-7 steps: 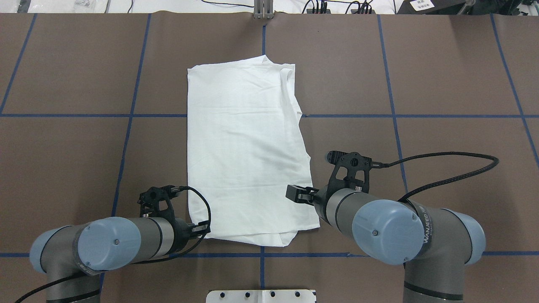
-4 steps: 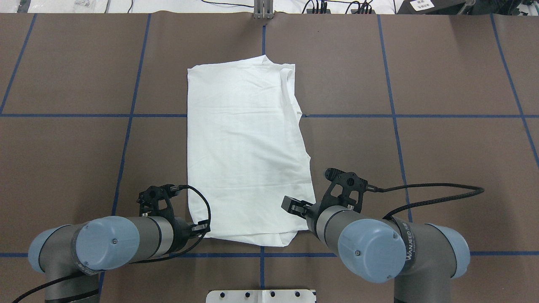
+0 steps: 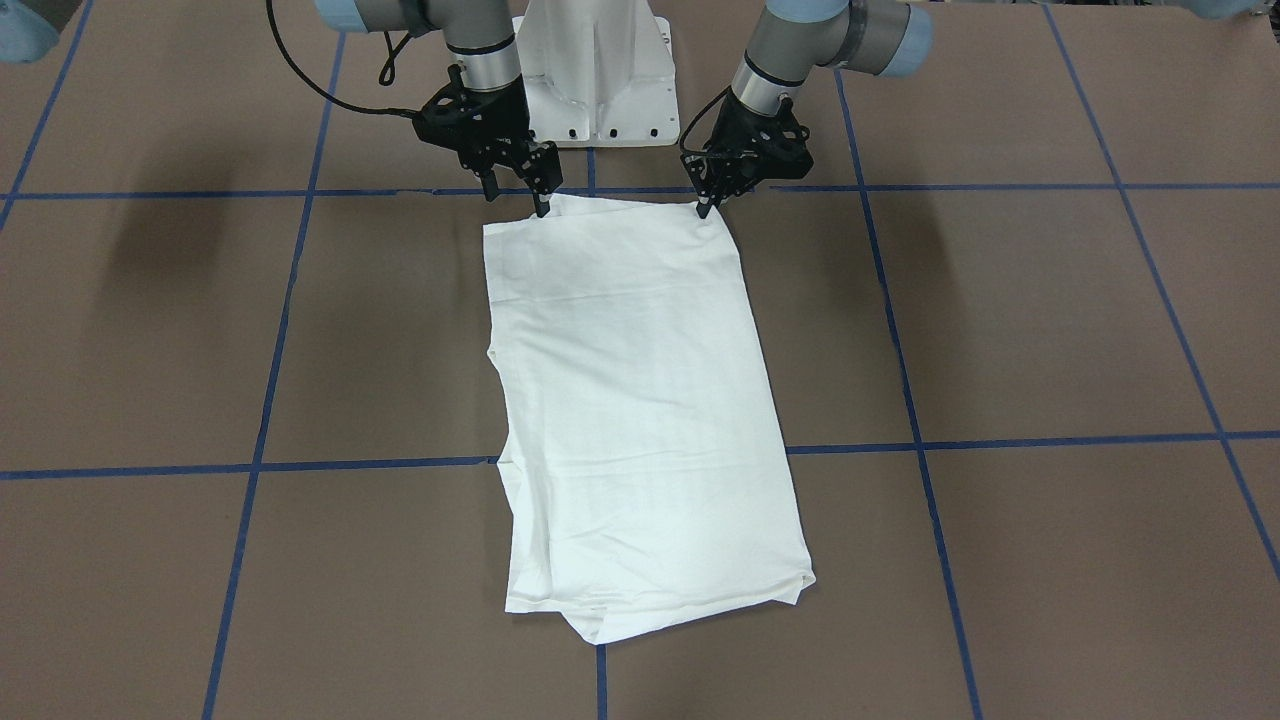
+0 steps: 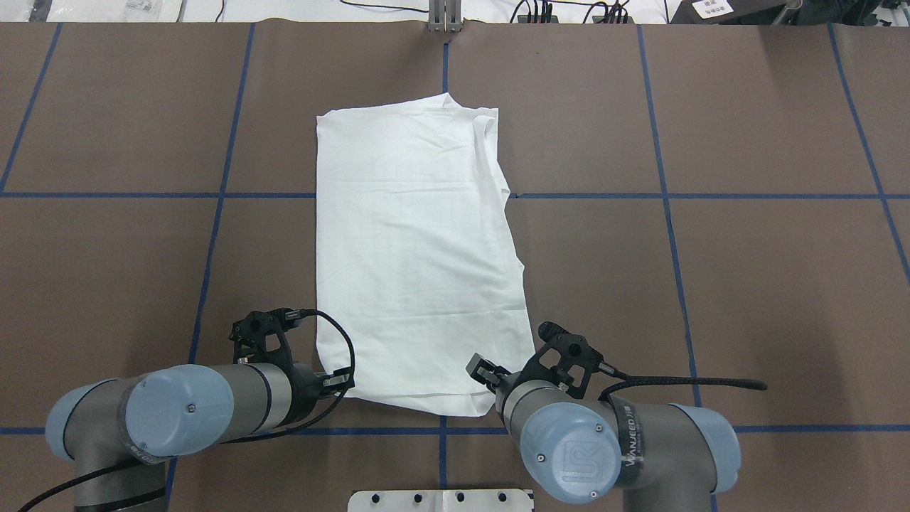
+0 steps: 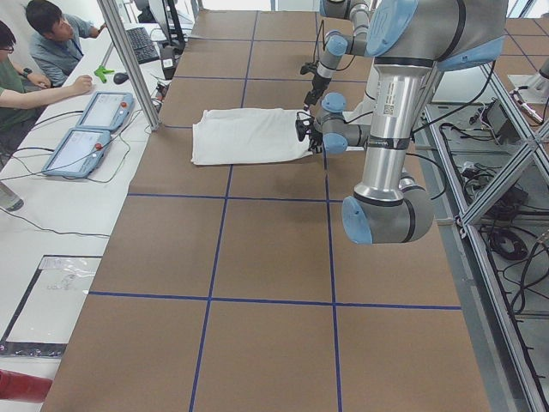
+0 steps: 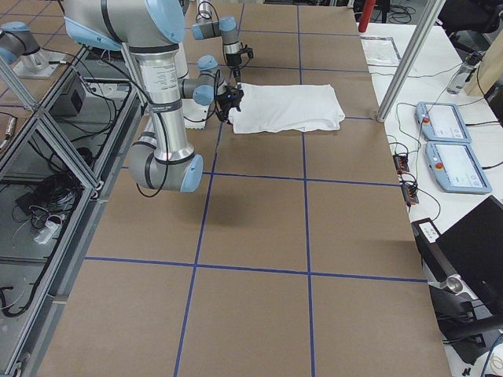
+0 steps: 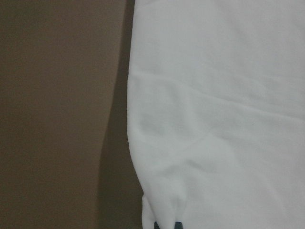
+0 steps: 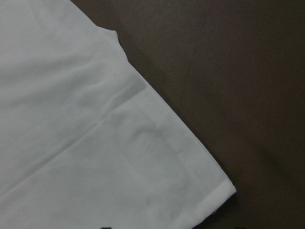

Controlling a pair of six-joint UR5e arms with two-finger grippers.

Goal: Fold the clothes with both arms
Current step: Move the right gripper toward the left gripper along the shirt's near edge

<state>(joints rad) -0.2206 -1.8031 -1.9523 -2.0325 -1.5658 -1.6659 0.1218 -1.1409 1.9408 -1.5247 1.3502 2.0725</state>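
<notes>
My left claw [image 3: 706, 208] is pinching one corner of the shirt [image 3: 640, 400], and the cloth is puckering at its tips. My right claw [image 3: 518, 200] is sitting released at the neighbouring corner. The white shirt is lying folded into a long, lightly creased rectangle on the bench [image 3: 1000, 330], stretching away from both claws.

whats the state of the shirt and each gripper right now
shirt, folded into a long panel, flat on the table
left gripper, shut on a robot-side corner of the shirt
right gripper, open at the other robot-side corner, gripping nothing
</notes>
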